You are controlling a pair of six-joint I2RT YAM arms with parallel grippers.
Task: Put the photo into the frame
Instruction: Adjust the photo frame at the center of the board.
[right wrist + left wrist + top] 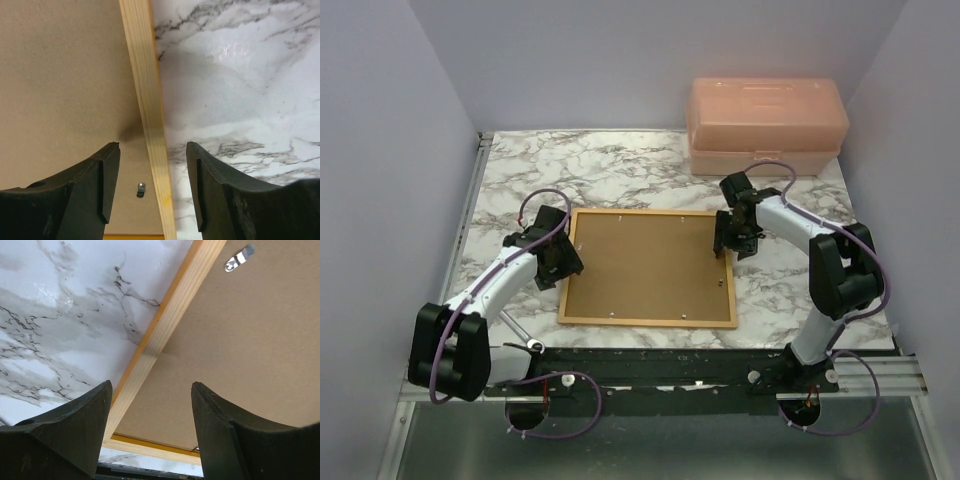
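- The frame [650,321] lies flat in the middle of the marble bench [570,170], between the two arms. Its back is turned up, and its long sides run left to right.
- A plain brown backing board [650,265] fills the inside of the frame and sits within the orange wooden rails.
- The left fingers [563,265] are at the left short rail of the frame, nearer to its near corner.
- In the left wrist view the left fingers [97,405] stand well apart and have nothing between them. One finger is over the bench [60,315], the other is over the backing board [250,350], and the rail of the frame [165,325] runs through the gap.
- I cannot tell whether their tips touch the wood or only hang just above it.
- A small metal tab [239,258] lies on the board near the rail.
- The right fingers [730,243] are at the right short rail, near its middle.
- In the right wrist view the right fingers [107,165] are also spread apart and grip nothing. The pale rail [145,75] passes between them, with board on one side and marble on the other.
- A faint shadow lies on the board just at the tip of one finger.
- A pink box [767,120] stands at the far right of the bench, apart from the frame.
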